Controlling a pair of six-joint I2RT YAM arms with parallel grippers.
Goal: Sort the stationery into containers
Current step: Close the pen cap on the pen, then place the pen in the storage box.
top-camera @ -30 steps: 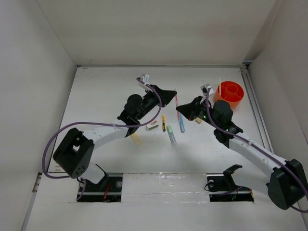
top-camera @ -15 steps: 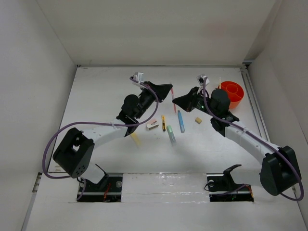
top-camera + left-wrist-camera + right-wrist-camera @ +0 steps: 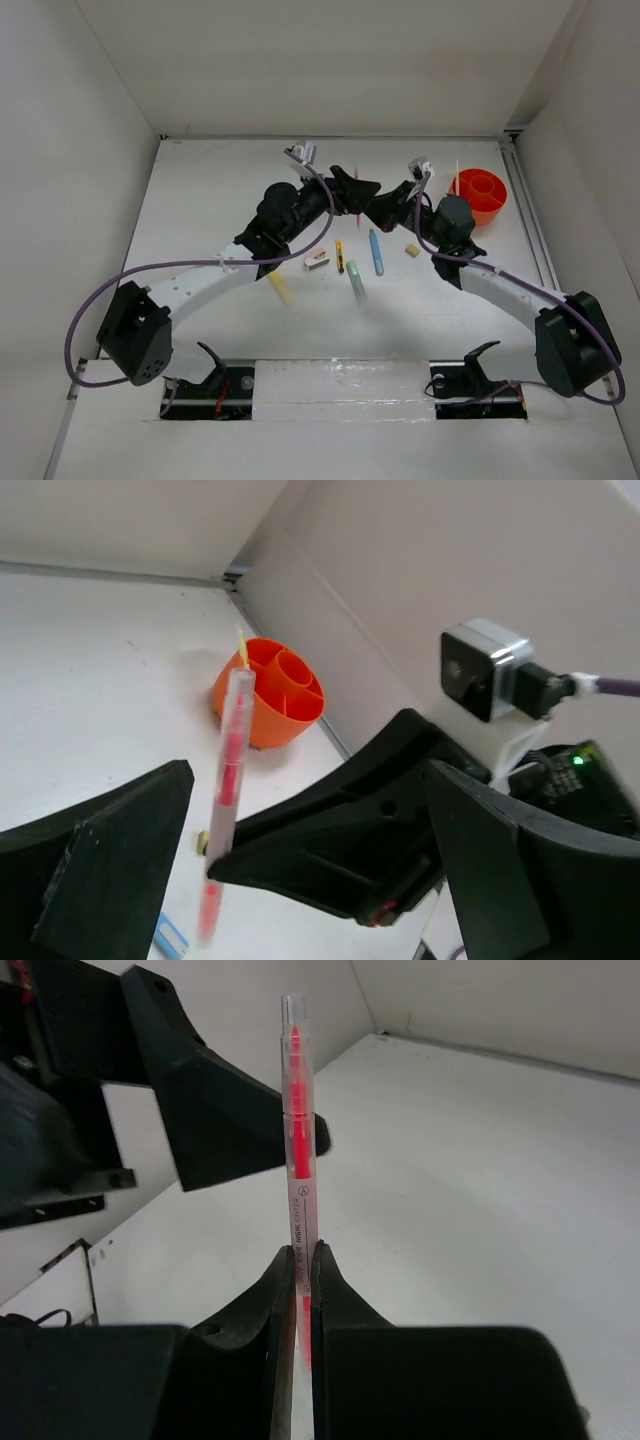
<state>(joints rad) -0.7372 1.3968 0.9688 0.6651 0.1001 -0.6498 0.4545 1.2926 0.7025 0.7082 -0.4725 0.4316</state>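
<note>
A thin red pen (image 3: 298,1160) stands upright, pinched low on its clear barrel by my right gripper (image 3: 302,1255), which is shut on it. My left gripper (image 3: 305,780) is open; its fingers (image 3: 230,1100) straddle the pen (image 3: 230,770) without touching it. Both grippers (image 3: 352,190) (image 3: 372,208) meet above the table's far middle. The orange-red cup (image 3: 478,195) stands at the right with a thin yellow stick (image 3: 241,645) in it. On the table lie a blue pen (image 3: 376,251), a pale green pen (image 3: 356,279), a yellow-black box cutter, a white eraser (image 3: 317,262), a yellow stick (image 3: 281,288) and a tan cube (image 3: 410,251).
White walls enclose the table on the left, back and right. The cup (image 3: 270,695) sits close to the right wall (image 3: 420,570). Purple cables loop along both arms.
My left gripper has opened off the red pen. My right gripper has moved left and up a little and still holds the pen.
</note>
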